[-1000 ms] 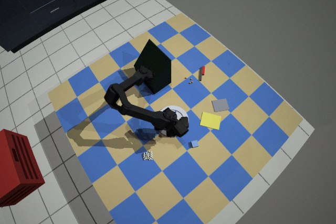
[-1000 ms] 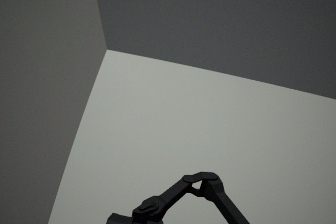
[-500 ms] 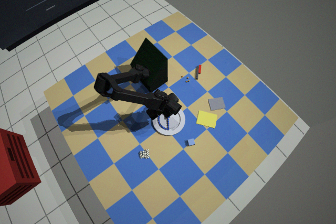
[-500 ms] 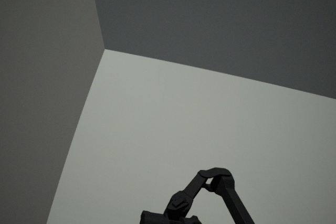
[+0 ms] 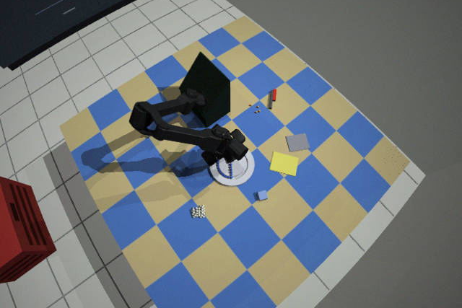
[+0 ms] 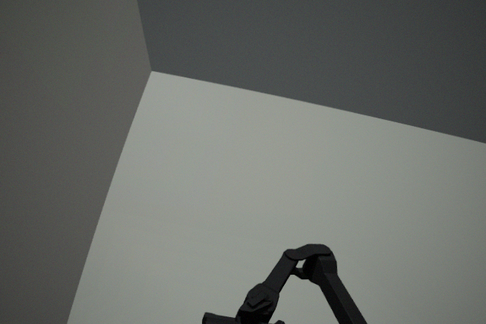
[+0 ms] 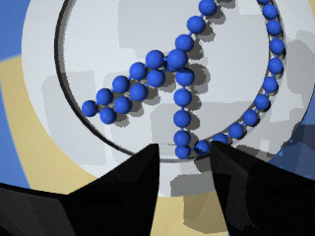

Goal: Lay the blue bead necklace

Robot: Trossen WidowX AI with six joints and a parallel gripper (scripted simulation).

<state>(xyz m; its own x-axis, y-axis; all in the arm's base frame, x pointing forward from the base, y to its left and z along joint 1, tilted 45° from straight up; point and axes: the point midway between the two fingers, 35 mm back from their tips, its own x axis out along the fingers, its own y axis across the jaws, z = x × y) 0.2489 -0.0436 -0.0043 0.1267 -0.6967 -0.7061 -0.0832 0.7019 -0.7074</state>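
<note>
1. Necklace, blue beads (image 5: pixel 224 175) (image 7: pixel 182 118): atop the round board (image 5: pixel 246 178) (image 7: pixel 41 108), near the middle of the top view. In the wrist view its right-hand run follows the groove (image 5: pixel 247 169) (image 7: pixel 57 64); a straight strand cuts inward from lower centre, and a doubled fold points lower left.
2. Board, white, round: flat on the checkered tabletop (image 5: pixel 247 248), probably so the ring can be filled from above. Left arc of groove, wrist view, unfilled.
3. Pincer (image 5: pixel 219 159) (image 7: pixel 184 151): partly open, a modest gap between tips; gripping nothing, by appearance. Tips flank the sharp bend at lower centre; contact with the beads cannot be told.
4. Purpose, as judged: tips placed there to take the bend or nudge it outward; the loose strands need spreading leftward. Hazard: dragging seated beads out.
5. Status, as judged: partly laid.
</note>
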